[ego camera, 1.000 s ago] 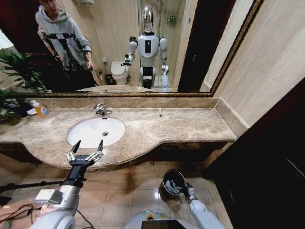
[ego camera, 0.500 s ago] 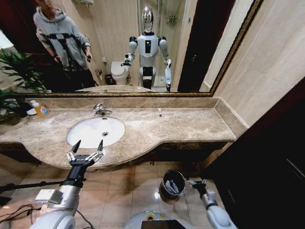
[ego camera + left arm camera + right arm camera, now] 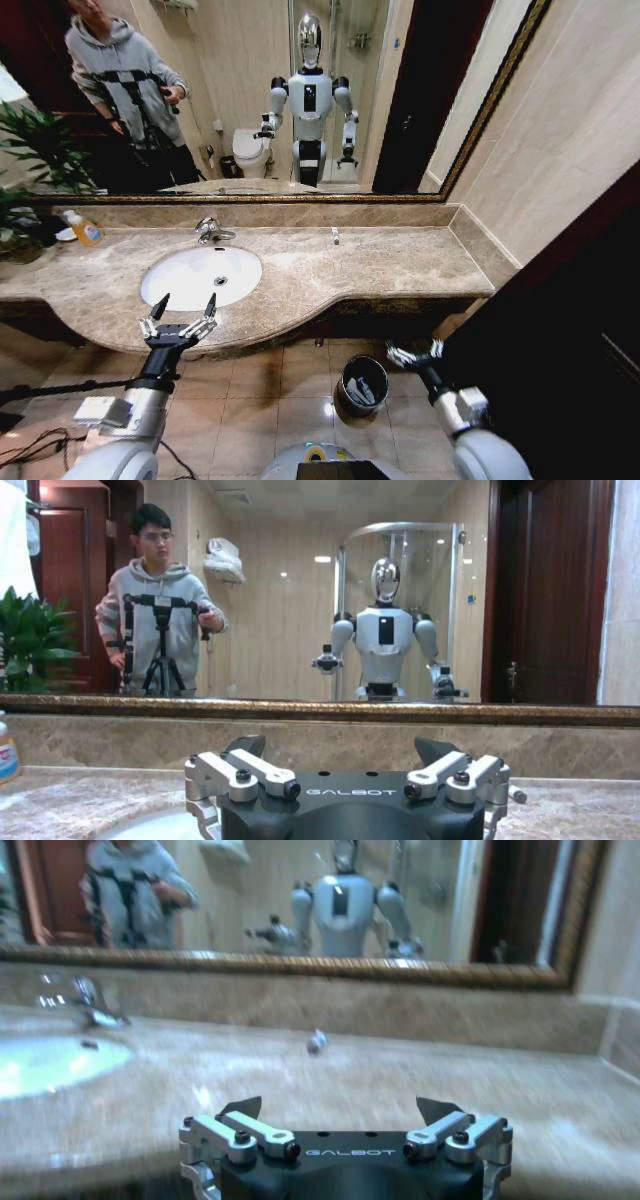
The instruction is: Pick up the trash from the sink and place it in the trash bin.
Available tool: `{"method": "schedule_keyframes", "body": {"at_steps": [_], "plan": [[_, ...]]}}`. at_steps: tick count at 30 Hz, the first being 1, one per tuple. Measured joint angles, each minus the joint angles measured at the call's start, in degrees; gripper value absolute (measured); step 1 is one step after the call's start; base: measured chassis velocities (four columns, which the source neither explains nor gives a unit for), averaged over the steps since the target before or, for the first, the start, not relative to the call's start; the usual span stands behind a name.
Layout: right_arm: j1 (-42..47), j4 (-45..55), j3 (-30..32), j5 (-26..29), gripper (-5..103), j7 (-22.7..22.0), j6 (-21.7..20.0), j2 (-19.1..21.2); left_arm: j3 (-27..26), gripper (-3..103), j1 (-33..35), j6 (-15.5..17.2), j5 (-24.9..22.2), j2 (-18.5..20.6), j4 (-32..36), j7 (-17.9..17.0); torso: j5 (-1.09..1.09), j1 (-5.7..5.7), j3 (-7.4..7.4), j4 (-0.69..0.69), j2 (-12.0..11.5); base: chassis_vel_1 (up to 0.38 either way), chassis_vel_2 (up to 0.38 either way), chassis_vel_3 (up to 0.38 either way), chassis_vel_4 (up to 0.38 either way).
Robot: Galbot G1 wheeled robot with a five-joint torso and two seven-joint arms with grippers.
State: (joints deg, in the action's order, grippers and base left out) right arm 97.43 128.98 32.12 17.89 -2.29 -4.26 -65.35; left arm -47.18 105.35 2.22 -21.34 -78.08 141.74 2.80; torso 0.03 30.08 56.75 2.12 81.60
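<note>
Trash bin point(image 3: 364, 385) stands on the tiled floor below the counter front, white trash point(image 3: 360, 392) lying inside it. Right gripper point(image 3: 410, 352) hangs just beside the bin's rim, on its right and slightly higher, fingers spread, nothing between them. Sink point(image 3: 190, 270) sits in the marble counter point(image 3: 400, 262), directly beyond the left gripper point(image 3: 183, 305), which hovers at the counter's front edge, fingers spread and empty. The chrome tap point(image 3: 209, 230) stands behind the basin.

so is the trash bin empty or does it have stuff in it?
Not empty: the trash bin, upright on the floor below the counter, shows pale pieces inside its rim.
</note>
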Motion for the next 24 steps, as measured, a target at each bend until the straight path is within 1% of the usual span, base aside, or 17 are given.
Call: {"method": "schedule_keyframes", "body": {"at_steps": [1,3,5,6,7,9,10,11,13,14,15,16,17,18,20,22,24], "plan": [[-1.7,0.4,-0.5,1.1,100,-0.1,-1.1,1.1,0.0,100,0.0,0.0,0.0,0.0,0.0,0.0,-0.02,0.00,0.00,0.02,0.0,0.000,0.000,0.000,0.000],[-2.9,0.7,-0.7,2.0,100,-0.1,-2.0,1.9,0.0,100,0.0,0.0,0.0,0.0,0.0,0.0,-0.03,0.01,0.00,0.00,0.0,0.000,0.000,0.000,0.000],[-10.0,0.4,-2.6,7.4,100,-0.5,-5.7,5.4,0.0,100,0.0,0.0,0.0,0.0,0.0,0.0,-0.02,0.01,0.00,-0.01,0.0,0.000,0.000,0.000,0.000],[-12.1,-0.5,-3.2,8.6,100,-0.6,-6.4,6.1,0.0,100,0.0,0.0,0.0,0.0,0.0,0.0,-0.03,0.01,0.00,-0.01,0.0,0.000,0.000,0.000,0.000],[-12.1,-0.5,-3.2,8.6,100,-0.6,-6.4,6.1,0.0,100,0.0,0.0,0.0,0.0,0.0,0.0,-0.03,0.01,0.00,-0.01,0.0,0.000,0.000,0.000,0.000],[-21.6,-6.3,-6.9,11.9,100,-1.5,-8.2,8.0,0.0,100,0.0,0.0,0.0,0.0,0.0,0.0,-0.03,0.01,0.00,-0.02,0.0,0.000,0.000,0.000,0.000],[-21.6,-6.3,-6.9,11.9,100,-1.5,-8.2,8.0,0.0,100,0.0,0.0,0.0,0.0,0.0,0.0,-0.03,0.01,0.00,-0.02,0.0,0.000,0.000,0.000,0.000],[-26.7,-9.8,-9.5,12.6,100,-2.3,-8.8,8.2,0.0,100,0.0,0.0,0.0,0.0,0.0,0.0,-0.01,0.01,0.00,-0.01,0.0,0.000,0.000,0.000,0.000],[-35.9,-16.3,-14.6,13.5,100,-3.3,-9.5,7.7,0.0,100,0.0,0.0,0.0,0.0,0.0,0.0,-0.04,0.02,0.01,0.02,0.0,0.000,0.000,0.000,0.000],[-35.9,-16.3,-14.6,13.5,100,-3.3,-9.5,7.7,0.0,100,0.0,0.0,0.0,0.0,0.0,0.0,-0.04,0.02,0.01,0.02,0.0,0.000,0.000,0.000,0.000],[-39.6,-19.4,-17.0,14.1,100,-3.6,-9.9,7.0,0.0,100,0.0,0.0,0.0,0.0,0.0,0.0,-0.02,0.01,0.01,-0.01,0.0,0.000,0.000,0.000,0.000],[-43.4,-22.8,-19.4,14.5,100,-3.9,-10.2,6.2,0.0,100,0.0,0.0,0.0,0.0,0.0,0.0,-0.01,0.01,0.01,0.01,0.0,0.000,0.000,0.000,0.000],[-47.9,-26.8,-21.9,14.7,100,-4.0,-10.2,5.2,0.0,100,0.0,0.0,0.0,0.0,0.0,0.0,0.00,0.02,0.01,0.00,0.0,0.000,0.000,0.000,0.000],[-47.9,-26.8,-21.9,14.7,100,-4.0,-10.2,5.2,0.0,100,0.0,0.0,0.0,0.0,0.0,0.0,0.00,0.02,0.01,0.00,0.0,0.000,0.000,0.000,0.000],[-56.2,-34.5,-26.2,14.7,100,-4.0,-10.2,2.7,0.0,100,0.0,0.0,0.0,0.0,0.0,0.0,-0.04,0.01,0.01,0.00,0.0,0.000,0.000,0.000,0.000],[-57.8,-36.2,-27.0,14.7,100,-3.9,-10.2,2.0,0.0,100,0.0,0.0,0.0,0.0,0.0,0.0,-0.04,0.01,0.01,0.01,0.0,0.000,0.000,0.000,0.000],[-63.2,-42.9,-29.2,14.4,100,-2.8,-10.8,-0.5,0.0,100,0.0,0.0,0.0,0.0,0.0,0.0,-0.05,0.02,0.01,0.00,0.0,0.000,0.000,0.000,0.000]]}}
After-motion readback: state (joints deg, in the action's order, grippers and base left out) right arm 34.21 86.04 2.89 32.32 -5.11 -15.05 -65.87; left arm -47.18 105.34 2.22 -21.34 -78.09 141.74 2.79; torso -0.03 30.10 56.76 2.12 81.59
